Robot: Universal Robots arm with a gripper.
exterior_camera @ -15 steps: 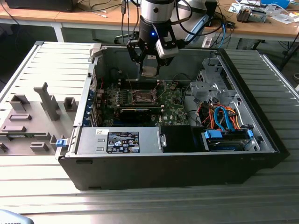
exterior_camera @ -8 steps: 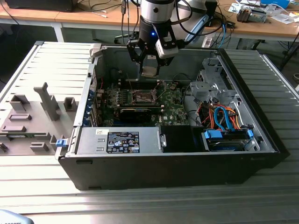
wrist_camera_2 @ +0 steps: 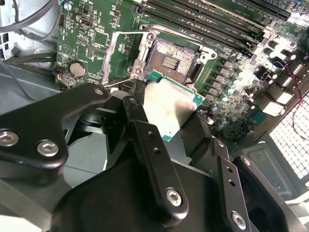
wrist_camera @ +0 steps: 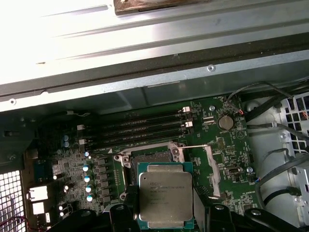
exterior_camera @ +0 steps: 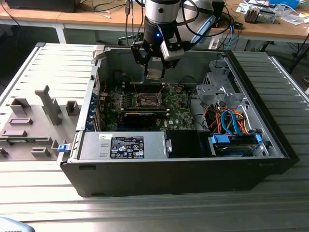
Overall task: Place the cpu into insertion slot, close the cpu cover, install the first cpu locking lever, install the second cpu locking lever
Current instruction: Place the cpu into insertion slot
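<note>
While the fingers [wrist_camera_2: 136, 108] clamp the cpu [wrist_camera: 165, 195] by 2 edges above the slot [wrist_camera_2: 169, 60], a tilted or offset descent could damage both. A slack grip would drop the cpu.

**Operator:** What clearance exists over the insertion slot [wrist_camera_2: 169, 60]?

**Technician:** Open air. The case [exterior_camera: 169, 176] lies with its side off. The pincer [exterior_camera: 155, 73], clamped on the cpu [wrist_camera_2: 166, 104], hangs above the board near the slot, apart from it.

**Operator:** What obstructs the area around the slot?

**Technician:** The cpu cover [wrist_camera: 211, 164] is swung off the slot to one side. The memory modules [wrist_camera: 140, 128] run along another side. In the exterior view, the long black card [exterior_camera: 140, 117] lies just in front of the slot. The drive cage [exterior_camera: 215, 89] and cables [exterior_camera: 227, 121] crowd the exterior view's right.
</note>
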